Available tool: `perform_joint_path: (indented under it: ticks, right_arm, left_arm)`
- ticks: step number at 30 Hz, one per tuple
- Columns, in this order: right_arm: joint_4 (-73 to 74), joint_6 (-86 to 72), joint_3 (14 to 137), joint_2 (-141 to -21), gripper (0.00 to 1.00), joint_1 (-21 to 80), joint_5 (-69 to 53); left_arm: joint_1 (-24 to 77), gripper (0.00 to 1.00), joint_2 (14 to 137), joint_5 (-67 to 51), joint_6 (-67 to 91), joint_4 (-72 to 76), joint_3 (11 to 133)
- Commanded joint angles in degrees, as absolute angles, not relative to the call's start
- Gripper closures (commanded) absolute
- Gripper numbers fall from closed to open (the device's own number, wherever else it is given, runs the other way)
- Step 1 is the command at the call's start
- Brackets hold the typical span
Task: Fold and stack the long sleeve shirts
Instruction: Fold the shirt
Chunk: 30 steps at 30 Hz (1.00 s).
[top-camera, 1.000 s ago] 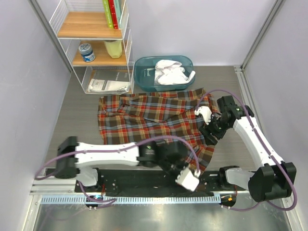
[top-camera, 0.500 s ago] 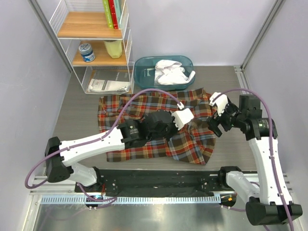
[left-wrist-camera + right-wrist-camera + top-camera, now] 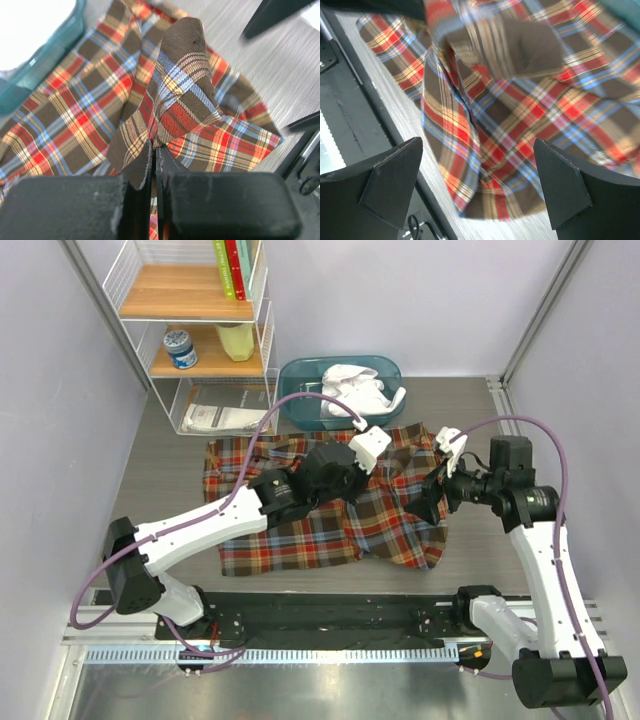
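The plaid long sleeve shirt (image 3: 290, 535) lies spread across the middle of the table, its right part bunched. My left gripper (image 3: 345, 480) hovers over the shirt's centre, shut on a raised fold of plaid (image 3: 180, 85). The wrist view shows the cloth pinched between the tips of that gripper (image 3: 154, 150). My right gripper (image 3: 436, 498) stands open above the shirt's right edge. Nothing sits between its fingers (image 3: 395, 175), and the plaid (image 3: 520, 115) lies below them. A white shirt (image 3: 355, 390) is crumpled in the teal bin (image 3: 300, 400) behind.
A wire shelf unit (image 3: 200, 330) with books, a jar and papers stands at the back left. The teal bin (image 3: 40, 55) sits just behind the plaid. The black base rail (image 3: 320, 615) runs along the near edge. Walls close in left and right.
My left gripper has carried the plaid's near hem from the front edge toward the back, folding the shirt over. My right gripper has opened wider and lifted off the cloth.
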<state>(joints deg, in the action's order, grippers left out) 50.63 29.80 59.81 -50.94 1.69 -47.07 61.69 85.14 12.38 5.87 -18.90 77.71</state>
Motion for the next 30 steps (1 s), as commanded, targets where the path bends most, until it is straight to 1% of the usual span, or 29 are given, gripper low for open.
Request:
perform_joint_path:
  ticks: [1, 4, 8, 10, 12, 14, 15, 17, 18, 19, 20, 21, 22, 23, 24, 25, 26, 27, 28, 29, 30]
  right_arm:
    - [43.0, 25.5, 54.5, -52.0, 0.02, 2.8, -50.0]
    - [39.1, 23.0, 50.9, -51.5, 0.03, 3.2, -51.5]
    - [33.7, 21.5, 46.9, -50.5, 0.07, 3.5, -50.1]
    - [32.4, 20.8, 45.1, -51.1, 0.16, 3.5, -49.0]
    - [31.6, 21.2, 44.0, -52.1, 0.27, 3.5, -48.7]
    - [30.2, 20.5, 43.3, -53.6, 0.29, 3.6, -48.4]
    - [29.7, 20.4, 42.8, -54.0, 0.41, 3.5, -48.3]
    - [28.5, 19.5, 42.8, -55.0, 0.56, 3.5, -47.2]
    - [28.4, 19.3, 43.3, -55.3, 0.67, 3.6, -47.0]
    - [28.5, 18.8, 43.8, -55.6, 0.73, 3.5, -46.8]
    - [28.5, 18.3, 44.2, -55.7, 0.81, 3.5, -46.2]
    - [28.4, 17.5, 44.7, -55.6, 0.95, 3.4, -46.0]
    - [28.4, 17.1, 45.0, -55.4, 0.99, 3.5, -45.8]
    - [28.3, 16.5, 45.4, -54.8, 0.99, 3.4, -44.9]
    - [28.3, 15.5, 45.6, -54.6, 0.99, 3.3, -44.7]
    - [28.3, 15.1, 45.9, -54.3, 0.99, 3.3, -44.8]
    - [28.5, 14.8, 46.1, -53.4, 0.99, 3.2, -44.8]
    - [28.7, 14.7, 46.1, -52.9, 0.99, 3.1, -45.0]
    - [28.8, 14.8, 46.1, -52.3, 0.99, 3.0, -45.0]
    - [29.2, 14.9, 46.1, -51.2, 0.99, 3.0, -44.7]
    - [29.4, 14.9, 46.1, -50.5, 0.99, 2.9, -44.4]
  left_arm:
    - [60.5, 1.0, 84.5, 11.7, 7.1, -14.4, 81.5]
    - [60.3, 1.0, 84.5, 11.3, 6.8, -14.6, 81.7]
    - [60.3, 1.0, 84.6, 10.9, 6.9, -14.2, 81.8]
    - [60.0, 1.0, 84.5, 10.9, 7.3, -14.0, 82.0]
    - [59.8, 1.0, 84.1, 10.7, 7.3, -13.6, 81.9]
    - [59.4, 1.0, 83.7, 10.4, 7.6, -13.3, 81.9]
    - [59.2, 1.0, 83.6, 10.1, 7.6, -13.1, 81.9]
    - [59.2, 1.0, 82.7, 8.5, 7.2, -12.9, 81.6]
    - [59.1, 1.0, 82.3, 7.7, 6.9, -12.5, 80.2]
    - [59.1, 1.0, 80.4, 6.9, 6.5, -11.6, 79.1]
    - [59.1, 1.0, 79.4, 3.1, 4.9, -9.3, 77.5]
    - [59.1, 1.0, 78.0, 0.6, 3.5, -8.1, 76.0]
    - [59.4, 1.0, 75.4, -4.6, 2.0, -6.0, 72.6]
    - [60.1, 1.0, 73.8, -5.4, -3.8, -5.4, 70.9]
    - [63.4, 1.0, 72.3, -5.5, -7.6, -4.8, 69.2]
    - [65.7, 1.0, 70.9, -5.5, -11.8, -4.3, 64.6]
    - [68.1, 0.98, 67.8, -6.1, -17.3, -3.8, 62.3]
    - [73.5, 0.88, 66.5, -5.6, -27.1, -3.8, 59.4]
    - [76.2, 0.86, 64.9, -4.8, -31.9, -3.4, 54.8]
    - [79.9, 0.77, 62.4, -4.8, -35.3, -3.6, 52.5]
    - [81.3, 0.7, 61.1, -4.6, -41.3, -3.8, 50.8]
